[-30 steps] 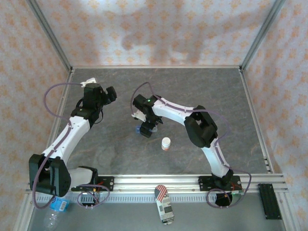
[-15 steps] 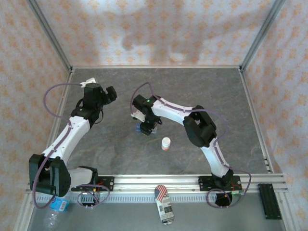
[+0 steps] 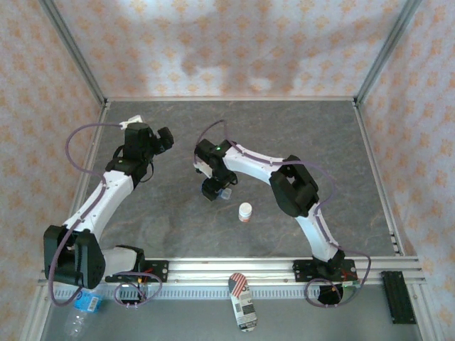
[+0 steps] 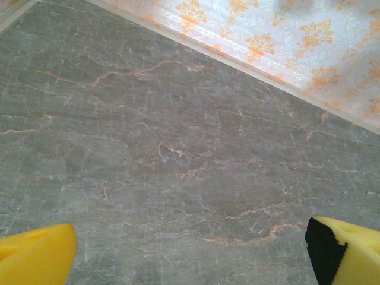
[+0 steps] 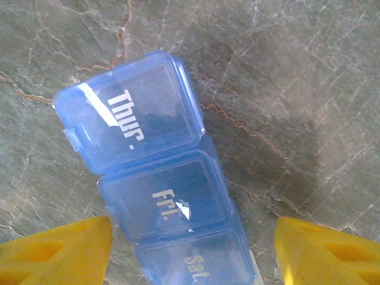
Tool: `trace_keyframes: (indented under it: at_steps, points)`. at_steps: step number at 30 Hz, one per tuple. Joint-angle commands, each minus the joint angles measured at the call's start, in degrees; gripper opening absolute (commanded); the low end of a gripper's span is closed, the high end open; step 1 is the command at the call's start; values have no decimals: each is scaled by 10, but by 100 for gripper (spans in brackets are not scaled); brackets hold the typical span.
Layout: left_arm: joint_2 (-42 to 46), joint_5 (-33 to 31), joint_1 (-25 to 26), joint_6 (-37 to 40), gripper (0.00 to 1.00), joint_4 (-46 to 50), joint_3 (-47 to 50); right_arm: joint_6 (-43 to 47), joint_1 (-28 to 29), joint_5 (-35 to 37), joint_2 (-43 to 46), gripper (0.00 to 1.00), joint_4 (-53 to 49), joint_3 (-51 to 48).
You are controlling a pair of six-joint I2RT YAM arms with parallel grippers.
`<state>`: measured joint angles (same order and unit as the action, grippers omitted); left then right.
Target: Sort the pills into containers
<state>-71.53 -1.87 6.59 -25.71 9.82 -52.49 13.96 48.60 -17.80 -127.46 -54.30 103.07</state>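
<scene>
Right wrist view: right gripper (image 5: 195, 240) spread above the pill organiser (image 5: 160, 178), pinching nothing.

Translucent blue strip lies flat on the grey marbled table (image 5: 309, 89), near mid-table in the top view, just beside the white bottle (image 3: 245, 212) with the orange band. Three joined cells read "Thur.", "Fri.", "Sat."; the Sat. cell is cut off by the lower edge of the frame. The Thur. cell looks larger and slightly skewed from the row; cannot tell whether its lid is lifted. Right gripper's yellow fingertips (image 5: 65, 249) stand one on each side of the strip, bare table showing between each tip and the plastic. Left gripper (image 4: 190, 249) sits well apart over bare table toward the far left, claw wide apart, nothing between the tips. In the top view the right gripper (image 3: 213, 188) covers most of the organiser.
</scene>
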Motion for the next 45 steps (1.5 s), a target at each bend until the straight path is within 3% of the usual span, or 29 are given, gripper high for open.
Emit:
trace_keyframes:
  at_steps: [1,19,29,37,45]
  points:
    - [-2,2,-7,-10,100,-5,-14,13,3,15,24,73,2,-21]
    - [-2,7,-6,-19,100,-4,-17,26,4,31,49,64,22,-80]
    - [-3,22,-7,-37,100,0,-23,19,3,26,69,42,36,-94]
    - [8,133,-12,-116,100,32,-44,-11,-19,10,110,34,39,-99]
    - [34,266,-20,-273,100,-60,18,-59,-60,-37,180,28,52,-95]
